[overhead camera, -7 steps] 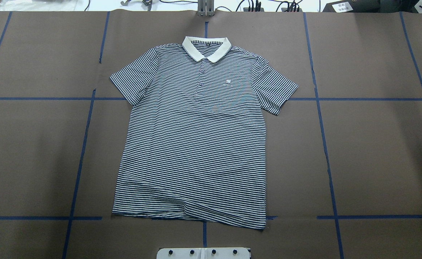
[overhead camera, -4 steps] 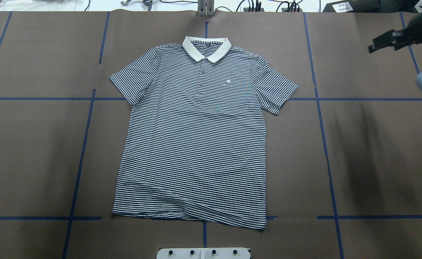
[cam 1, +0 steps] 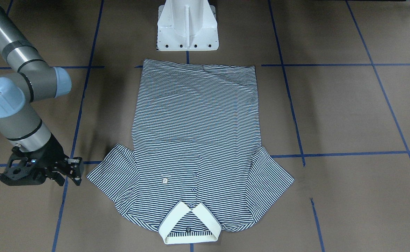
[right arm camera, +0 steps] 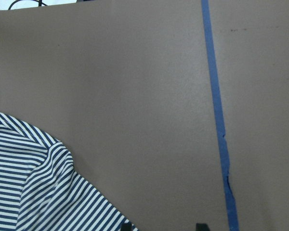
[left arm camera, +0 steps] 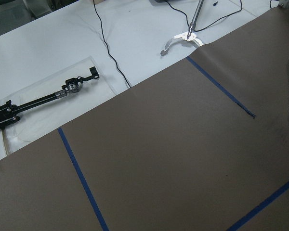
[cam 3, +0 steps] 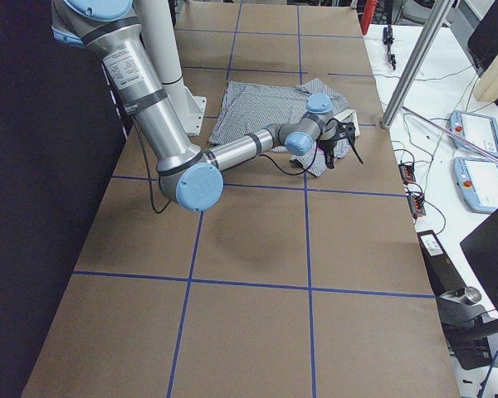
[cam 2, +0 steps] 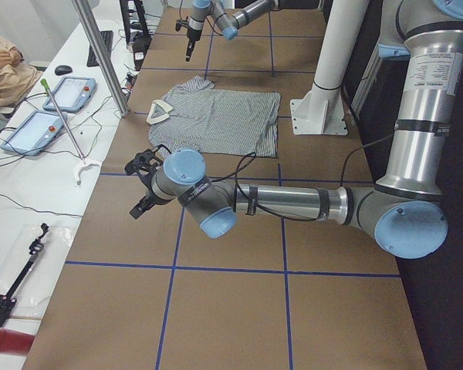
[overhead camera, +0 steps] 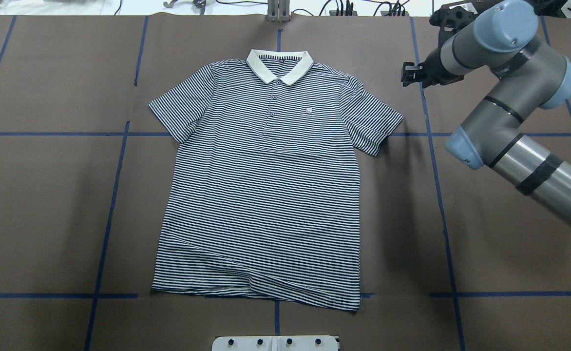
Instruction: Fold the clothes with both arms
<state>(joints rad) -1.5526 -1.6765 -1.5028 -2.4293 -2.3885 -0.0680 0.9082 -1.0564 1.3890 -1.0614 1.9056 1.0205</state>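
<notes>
Shirt [overhead camera: 266, 195] lies flat, front up, mid-table [overhead camera: 47, 219], collar [overhead camera: 279, 66] at the end far from the robot base [overhead camera: 275, 342], both sleeves spread. We read that as laid out so each arm can take its own side. Nothing is folded yet.

Right hand [overhead camera: 412, 80] hangs just off the shirt's right sleeve [overhead camera: 373, 122], beside the shoulder, not touching cloth. Its wrist cam shows two fingertips [right arm camera: 127, 227] w/ a clear gap, so it's half open, closing, and holds nothing. It's prob. lined up to come in on the sleeve edge for the 1st fold.

Left hand [cam 2: 141, 189] hangs well off the shirt's other side. We see it from the side cam only, so we can't tell if it's spread or closed.

Hem [overhead camera: 246, 282] has a slight wrinkle, which may skew a fold.
</notes>
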